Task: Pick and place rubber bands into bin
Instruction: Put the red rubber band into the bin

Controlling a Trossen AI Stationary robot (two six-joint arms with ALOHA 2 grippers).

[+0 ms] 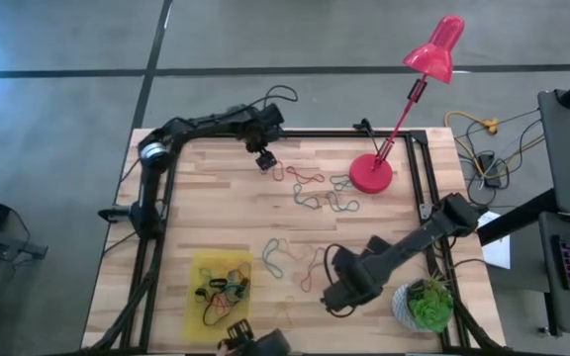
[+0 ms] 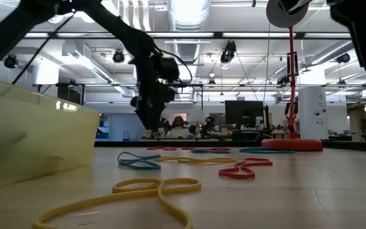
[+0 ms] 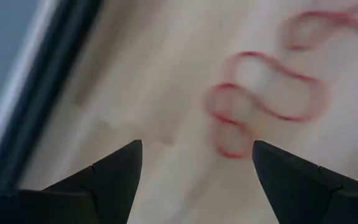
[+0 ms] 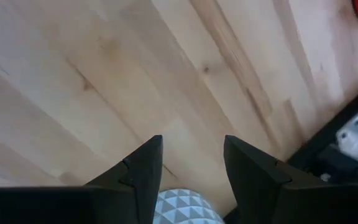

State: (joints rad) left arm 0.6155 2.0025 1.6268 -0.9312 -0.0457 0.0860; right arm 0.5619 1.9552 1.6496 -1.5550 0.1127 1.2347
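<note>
Rubber bands lie flat on the wooden table: a far cluster [image 1: 315,188] of red and blue-green loops by the lamp, and four nearer loops [image 1: 290,260]. More lie in the yellow bin [image 1: 194,297] at the near left. My left gripper [image 1: 265,163] hangs open above the far cluster's left end, pointing steeply down. A red band [image 3: 260,93] lies just ahead of its fingertips [image 3: 197,146]. My right gripper [image 1: 336,295] is open over bare wood [image 4: 193,140] at the near right, right of the nearer loops.
A red desk lamp stands on its round base [image 1: 371,175] at the far right of the bands. A potted green plant [image 1: 428,305] sits at the near right corner, close to my right arm. A black frame [image 1: 419,168] edges the table.
</note>
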